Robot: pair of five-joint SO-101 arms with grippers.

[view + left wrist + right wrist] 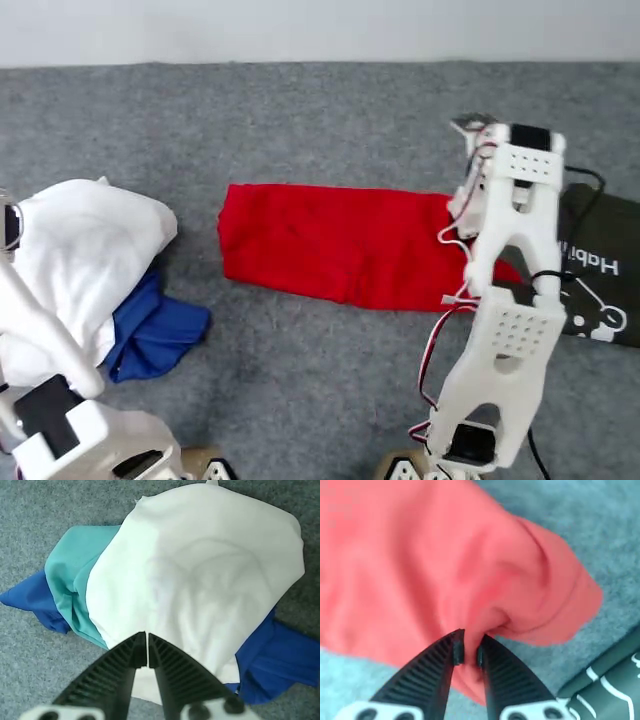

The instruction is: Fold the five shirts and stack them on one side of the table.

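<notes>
I found white lettering and a small white line drawing printed on the dark shirt (612,225) at the right side; only part of the word showed.

Red shirt (330,245), white shirt (85,250)

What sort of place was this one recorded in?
Likely a robot test bench, not a home: a grey carpeted table, a white robot arm with bare wires, and a red shirt and white shirt laid out.

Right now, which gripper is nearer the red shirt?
Right. The right gripper is pinched on the red shirt's end; the left gripper sits over the white shirt, away from it.
</notes>
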